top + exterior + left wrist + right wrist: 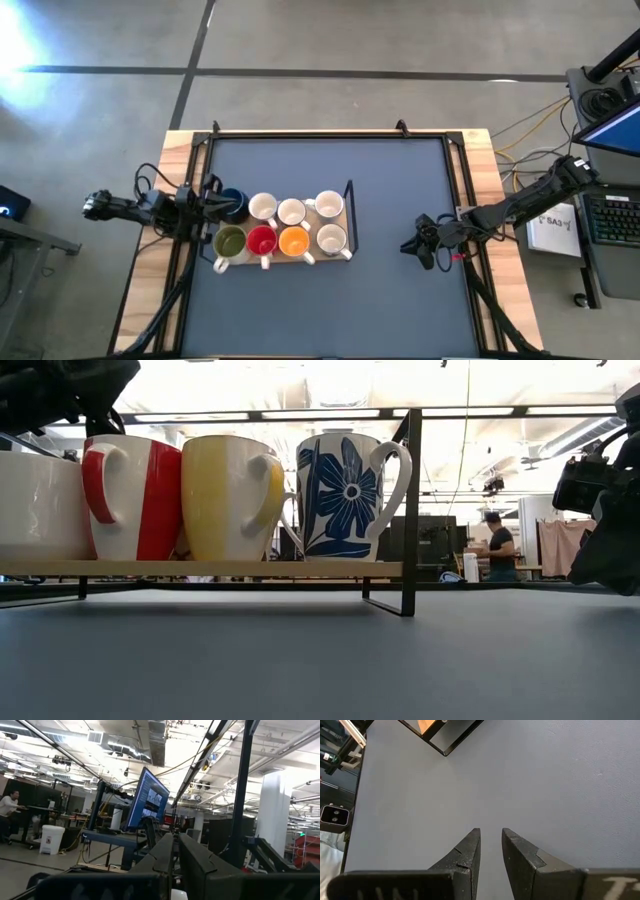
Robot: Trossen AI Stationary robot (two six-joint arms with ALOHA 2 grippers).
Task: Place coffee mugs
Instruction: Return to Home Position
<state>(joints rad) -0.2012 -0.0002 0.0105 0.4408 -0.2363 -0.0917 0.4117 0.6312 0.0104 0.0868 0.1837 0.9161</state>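
Eight mugs stand on their bases in two rows on a wooden rack (pixel 349 215). The far row holds the dark blue mug (pixel 233 205) and three white ones (pixel 291 211). The near row holds olive green (pixel 229 241), red (pixel 261 241), orange (pixel 293 241) and white (pixel 331 239). The low view shows the red mug (pixel 135 500), the orange mug (pixel 230 495) and a blue-flowered white mug (pixel 345 495) from the side. My left gripper (pixel 212 205) (pixel 176 836) is shut, high above the dark blue mug. My right gripper (pixel 412 246) (pixel 490 831) hovers narrowly open over bare mat. My left gripper comes level from the table's left over the dark blue mug (pixel 226 200), fingers shut. It is well above the mug and does not touch it.
The rack has a black metal frame with an upright post (pixel 412 510) at its right end. Bare dark mat (pixel 390 300) lies between the rack and my right gripper and along the near edge. Cables and a laptop (pixel 615 215) sit past the table's right edge.
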